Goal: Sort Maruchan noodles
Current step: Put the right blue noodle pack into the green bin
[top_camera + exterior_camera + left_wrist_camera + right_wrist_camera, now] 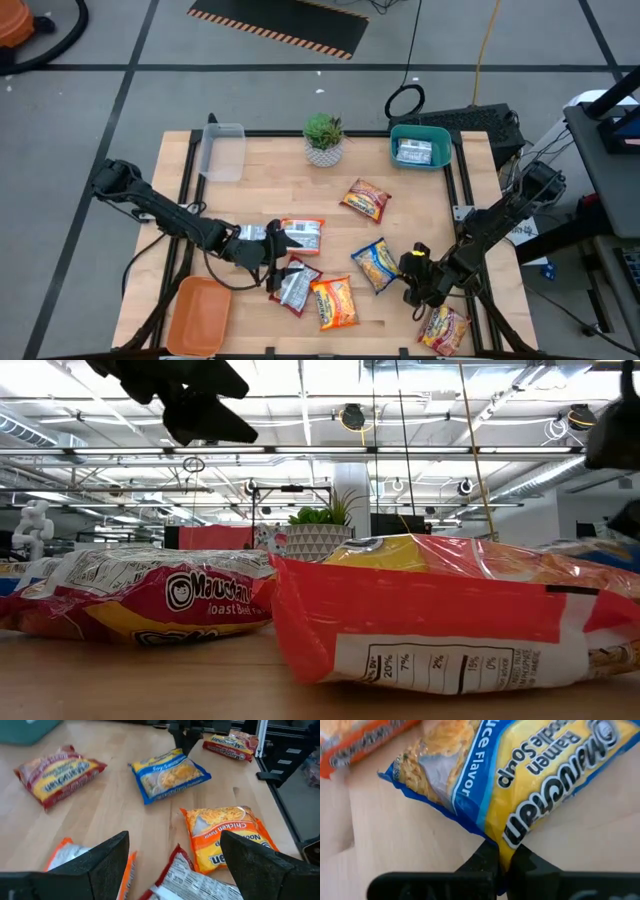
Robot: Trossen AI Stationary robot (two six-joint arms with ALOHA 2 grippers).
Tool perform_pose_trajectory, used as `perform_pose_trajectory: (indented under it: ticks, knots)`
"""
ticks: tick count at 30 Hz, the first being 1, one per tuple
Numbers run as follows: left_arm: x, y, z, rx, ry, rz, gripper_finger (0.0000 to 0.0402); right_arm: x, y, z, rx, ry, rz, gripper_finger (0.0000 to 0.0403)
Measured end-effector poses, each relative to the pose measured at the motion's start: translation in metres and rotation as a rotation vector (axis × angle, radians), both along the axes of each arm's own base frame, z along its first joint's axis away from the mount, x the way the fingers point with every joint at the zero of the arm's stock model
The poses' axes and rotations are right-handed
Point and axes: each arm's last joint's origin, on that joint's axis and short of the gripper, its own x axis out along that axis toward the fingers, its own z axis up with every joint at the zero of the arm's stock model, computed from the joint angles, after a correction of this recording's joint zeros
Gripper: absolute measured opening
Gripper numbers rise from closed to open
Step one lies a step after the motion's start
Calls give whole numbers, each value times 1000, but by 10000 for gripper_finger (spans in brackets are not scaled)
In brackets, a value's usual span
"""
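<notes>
A blue-and-yellow Maruchan packet [374, 264] lies right of the table's middle, and my right gripper [412, 264] is shut on its right end. My left gripper [276, 250] hovers open, left of centre. Under it are a red-and-silver packet [301, 235] and another silver-backed one [186, 881]. An orange Chicken packet [225, 836] lies flat on the wood just beyond its fingers. More red packets lie flat at the far middle [365, 199] and the near right corner [445, 326]. My right gripper pinches the blue packet's sealed end edge [504, 851] between its two fingers [487, 862]. The fingers slant down from the table's right side. The packet reaches away from the fingertips, and its other end [390, 772] lies on the wood.
A teal tray [440, 160] with a packet in it stands at the far right. A clear tray [222, 152] is at the far left and an orange tray [198, 314] at the near left. A small potted plant [323, 139] stands at the far middle.
</notes>
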Motion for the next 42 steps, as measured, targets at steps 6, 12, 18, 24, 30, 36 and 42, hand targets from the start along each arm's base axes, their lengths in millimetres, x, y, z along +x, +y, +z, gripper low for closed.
perform_pose_trajectory:
  ticks: [6, 12, 18, 24, 30, 36, 42]
  knots:
    - [5, 11, 6, 133, -37, -38, 317, 9, -15, 30, -47, -16, -31, 1]
    - [8, 32, 19, 254, -94, -35, 317, 12, -39, 56, -147, -116, -64, 0]
    - [4, 56, 32, 335, -115, 4, 317, 10, -68, 81, -272, -237, -131, 0]
    - [4, 75, 35, 418, -85, 30, 317, 6, -99, 102, -402, -334, -244, 0]
    - [6, 96, 35, 488, -59, 70, 317, 7, -124, 123, -578, -425, -350, 0]
    - [7, 117, 36, 526, -45, 116, 317, 12, -144, 142, -694, -501, -425, 0]
    - [7, 129, 34, 448, -43, 102, 317, 13, -161, 137, -729, -425, -508, 0]
